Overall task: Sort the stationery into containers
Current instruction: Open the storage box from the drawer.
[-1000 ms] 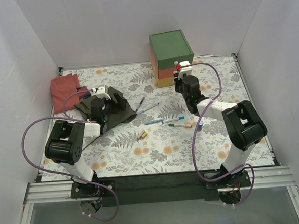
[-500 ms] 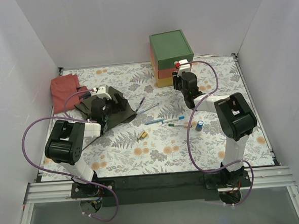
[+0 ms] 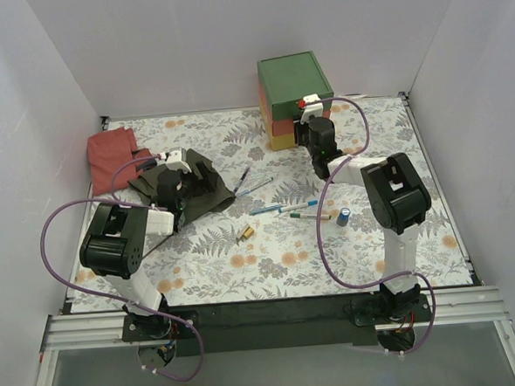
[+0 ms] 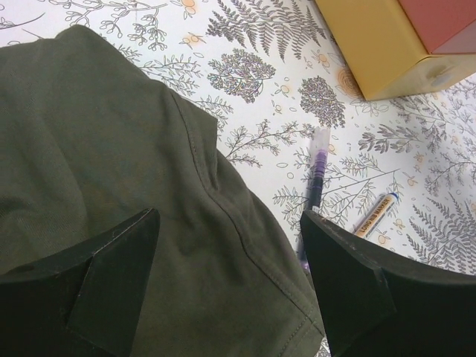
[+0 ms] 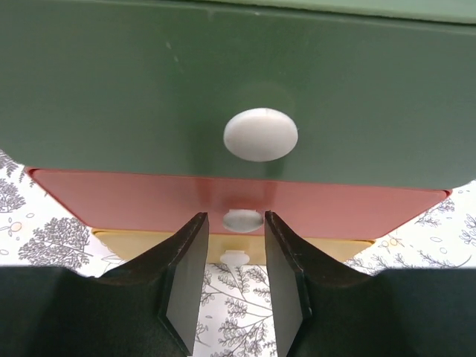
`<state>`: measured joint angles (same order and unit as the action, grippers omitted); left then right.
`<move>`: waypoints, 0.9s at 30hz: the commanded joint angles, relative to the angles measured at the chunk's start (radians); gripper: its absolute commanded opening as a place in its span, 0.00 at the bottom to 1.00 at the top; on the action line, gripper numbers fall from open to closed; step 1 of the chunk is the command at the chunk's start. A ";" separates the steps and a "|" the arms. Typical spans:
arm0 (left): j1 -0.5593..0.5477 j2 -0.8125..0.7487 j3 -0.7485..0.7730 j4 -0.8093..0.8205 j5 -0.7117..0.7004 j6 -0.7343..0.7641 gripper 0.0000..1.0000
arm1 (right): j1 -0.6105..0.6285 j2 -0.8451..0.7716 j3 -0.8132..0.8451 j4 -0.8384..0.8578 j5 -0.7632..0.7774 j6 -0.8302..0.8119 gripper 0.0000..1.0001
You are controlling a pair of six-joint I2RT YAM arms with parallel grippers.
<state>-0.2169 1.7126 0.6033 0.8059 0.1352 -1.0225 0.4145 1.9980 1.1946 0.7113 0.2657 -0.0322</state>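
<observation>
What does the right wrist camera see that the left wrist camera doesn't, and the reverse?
Only the right wrist view: the green drawer with its white knob, and the open right gripper framing the lower knob on the red-orange drawer. Only the left wrist view: the dark green cloth beneath the open left gripper, a purple pen and a white pen. Both: the red-orange drawer, the yellow drawer and the fern-printed table cover.

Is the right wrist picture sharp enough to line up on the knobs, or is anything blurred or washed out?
Right wrist: green drawer's knob crisp; red drawer's knob shaded but readable, no glare. Left wrist: dark cloth in focus. Top external: even light, faint shadows.
</observation>
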 commanded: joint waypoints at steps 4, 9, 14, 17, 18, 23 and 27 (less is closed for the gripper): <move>0.007 -0.001 0.019 0.033 0.001 0.004 0.77 | -0.026 0.047 0.085 0.063 -0.002 -0.008 0.39; 0.007 0.002 0.012 0.044 0.007 0.001 0.77 | -0.028 0.045 0.080 0.070 -0.013 -0.015 0.27; 0.007 -0.004 0.007 0.041 0.014 -0.001 0.77 | -0.026 0.016 0.040 0.071 -0.029 -0.018 0.01; 0.007 -0.008 0.006 0.033 0.015 0.002 0.77 | -0.023 -0.025 -0.012 0.071 -0.033 -0.021 0.01; 0.007 -0.008 0.003 0.035 0.017 0.002 0.77 | -0.022 -0.039 -0.026 0.070 -0.033 -0.023 0.01; 0.004 -0.016 -0.007 0.044 0.029 0.001 0.77 | -0.014 -0.134 -0.118 0.070 -0.040 -0.034 0.01; -0.009 -0.024 -0.014 0.038 0.027 0.001 0.77 | -0.003 -0.200 -0.188 0.070 -0.042 -0.035 0.01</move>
<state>-0.2180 1.7191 0.6018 0.8253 0.1513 -1.0271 0.3981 1.8915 1.0466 0.7319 0.2283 -0.0528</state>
